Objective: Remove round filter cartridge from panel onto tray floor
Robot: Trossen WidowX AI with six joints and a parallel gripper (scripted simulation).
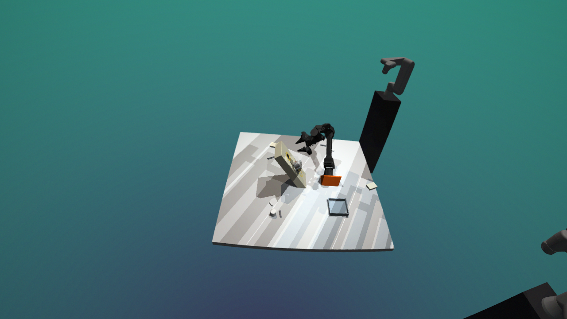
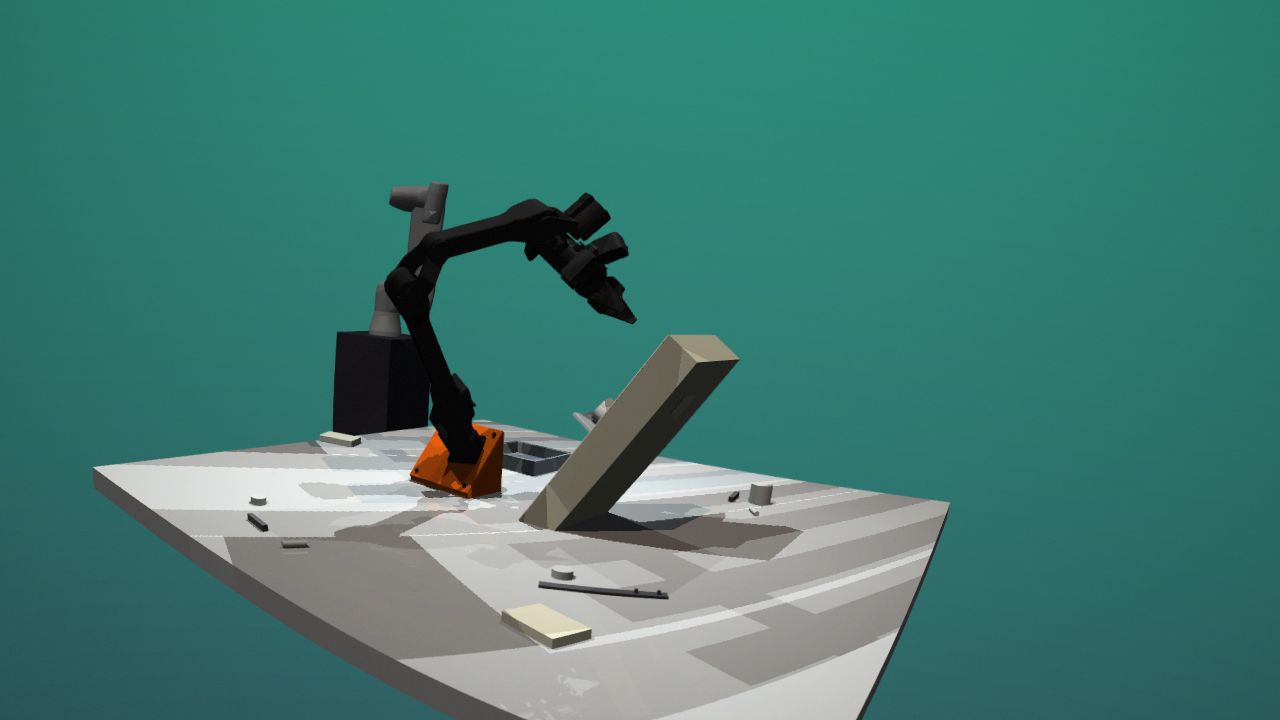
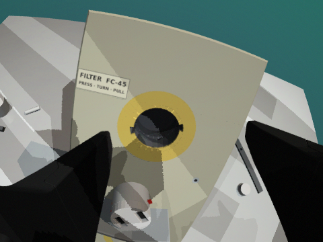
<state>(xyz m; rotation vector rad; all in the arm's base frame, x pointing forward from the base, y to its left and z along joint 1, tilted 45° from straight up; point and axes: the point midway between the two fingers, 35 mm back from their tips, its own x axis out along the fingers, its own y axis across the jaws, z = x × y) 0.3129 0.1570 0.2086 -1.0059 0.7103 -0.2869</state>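
The white round cartridge [image 1: 297, 164] [image 2: 605, 408] [image 3: 129, 198] is out of its hole. It rests tilted on a small grey ledge [image 3: 159, 223] low on the sloping panel's front, its two dark slots facing the wrist camera. The beige panel [image 1: 288, 170] [image 2: 626, 411] [image 3: 208, 84] has an empty round hole [image 3: 156, 128] inside a yellow ring. My gripper [image 1: 297, 146] [image 2: 633, 320] [image 3: 180, 134] is open and empty, above and in front of the panel, clear of the cartridge. The dark-rimmed tray [image 1: 338, 215] [image 2: 534, 465] stands on the table, with nothing seen in it.
The orange arm base [image 1: 331, 180] [image 2: 478, 461] stands between panel and tray. A loose grey cylinder [image 1: 272, 212] [image 2: 760, 493] stands left of the tray in the top view. A cream block [image 2: 546, 625] and a dark bar [image 2: 604, 590] [image 3: 250, 171] lie beside the panel.
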